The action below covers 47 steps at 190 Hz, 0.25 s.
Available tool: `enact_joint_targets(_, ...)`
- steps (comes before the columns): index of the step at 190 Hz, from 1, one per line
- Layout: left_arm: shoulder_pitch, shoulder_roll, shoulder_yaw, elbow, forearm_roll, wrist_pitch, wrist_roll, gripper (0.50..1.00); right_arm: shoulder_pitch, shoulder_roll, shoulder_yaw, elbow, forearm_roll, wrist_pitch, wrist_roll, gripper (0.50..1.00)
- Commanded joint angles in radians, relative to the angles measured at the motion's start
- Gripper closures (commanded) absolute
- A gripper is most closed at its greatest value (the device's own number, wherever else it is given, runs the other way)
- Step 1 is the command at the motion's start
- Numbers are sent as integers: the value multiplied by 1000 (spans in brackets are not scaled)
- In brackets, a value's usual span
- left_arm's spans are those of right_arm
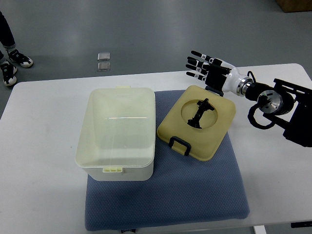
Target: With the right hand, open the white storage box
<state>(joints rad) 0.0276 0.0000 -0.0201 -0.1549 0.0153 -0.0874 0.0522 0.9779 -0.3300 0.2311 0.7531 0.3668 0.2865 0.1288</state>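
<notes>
Top view — lid (197, 127) off box (117, 132), right hand (207, 69) fingers spread.

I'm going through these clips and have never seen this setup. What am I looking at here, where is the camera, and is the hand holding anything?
One camera looks steeply down from the robot's own side onto a white table. The black-and-white arm entering from the right ends in the robot's right hand, fingers spread, holding nothing, hovering past the table's far edge. No left arm shows. On a blue mat sits a white storage box, open, and beside it its cream lid, lying flat with a black handle. A person's shoes show at top left.
</notes>
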Motion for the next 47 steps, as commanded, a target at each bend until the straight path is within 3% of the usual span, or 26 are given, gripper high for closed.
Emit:
enact_joint_targets(1, 0, 0, 0, 0, 0, 0, 0, 500, -1, 2, 4, 0, -9, -1, 2, 574)
enact_joint_targets(47, 0, 0, 0, 0, 0, 0, 0, 500, -5, 2, 5, 0, -17, -3, 3, 574)
